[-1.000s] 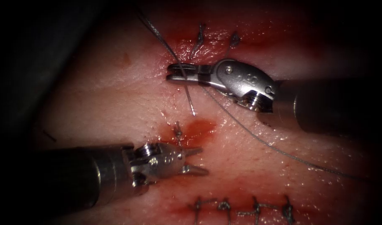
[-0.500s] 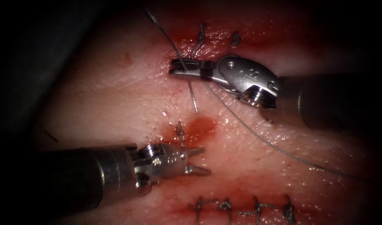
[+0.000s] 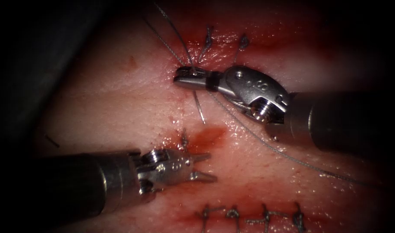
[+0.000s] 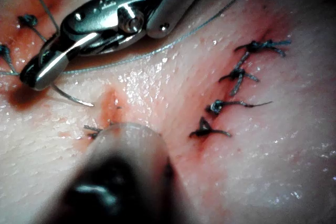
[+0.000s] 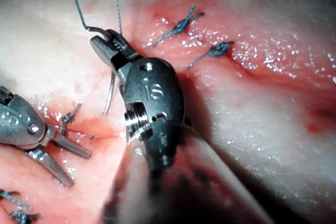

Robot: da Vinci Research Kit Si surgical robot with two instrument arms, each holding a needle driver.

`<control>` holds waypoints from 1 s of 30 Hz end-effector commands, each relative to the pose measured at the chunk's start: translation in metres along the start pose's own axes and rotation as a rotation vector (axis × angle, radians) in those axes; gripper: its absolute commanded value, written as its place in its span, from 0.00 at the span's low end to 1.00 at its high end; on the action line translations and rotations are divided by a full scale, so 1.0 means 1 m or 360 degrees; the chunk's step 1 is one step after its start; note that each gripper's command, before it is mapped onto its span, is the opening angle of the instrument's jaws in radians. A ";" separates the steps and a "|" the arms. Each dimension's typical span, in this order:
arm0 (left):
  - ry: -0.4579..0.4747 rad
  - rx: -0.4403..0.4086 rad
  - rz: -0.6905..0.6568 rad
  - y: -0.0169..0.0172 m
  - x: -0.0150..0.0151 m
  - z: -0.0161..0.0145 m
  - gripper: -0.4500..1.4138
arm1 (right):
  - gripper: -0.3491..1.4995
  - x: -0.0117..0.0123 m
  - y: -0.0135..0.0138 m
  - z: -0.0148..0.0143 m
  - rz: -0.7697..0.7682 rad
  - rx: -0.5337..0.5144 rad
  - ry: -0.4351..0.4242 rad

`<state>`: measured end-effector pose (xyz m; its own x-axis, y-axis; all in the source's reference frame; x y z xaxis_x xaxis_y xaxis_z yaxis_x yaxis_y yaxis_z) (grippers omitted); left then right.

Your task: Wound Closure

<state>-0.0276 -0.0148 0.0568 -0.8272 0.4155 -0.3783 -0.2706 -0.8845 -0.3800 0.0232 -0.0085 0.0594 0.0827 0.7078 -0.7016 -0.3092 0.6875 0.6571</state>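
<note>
Right tool (image 3: 182, 78) is clamping the curved needle (image 3: 199, 108) near its swaged end, tip hanging toward 6 o'clock clear of the tissue (image 3: 120, 99), while left tool (image 3: 206, 166) is waiting at 7 o'clock, jaws spread and empty, thread (image 3: 292, 157) trailing toward 4 o'clock.

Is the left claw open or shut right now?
Open: the left claw has its two jaws spread apart with tissue visible between them, holding nothing.
</note>
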 end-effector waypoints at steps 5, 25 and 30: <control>0.0003 -0.0011 0.0004 -0.0002 0.0000 0.0004 0.48 | 0.00 -0.0012 -0.0006 -0.0011 0.0099 -0.0001 -0.0068; 0.0022 -0.0014 0.0048 -0.0006 0.0005 -0.0003 0.45 | 0.00 -0.0060 -0.0035 -0.0020 0.0360 0.0186 -0.0321; 0.0038 -0.0011 0.0060 -0.0006 0.0007 -0.0007 0.44 | 0.00 -0.0063 -0.0038 -0.0026 0.0503 0.0266 -0.0368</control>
<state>-0.0271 -0.0136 0.0556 -0.8250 0.3832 -0.4154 -0.2340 -0.9006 -0.3662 0.0206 -0.0157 0.0603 0.2108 0.8956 -0.3918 -0.1993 0.4318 0.8797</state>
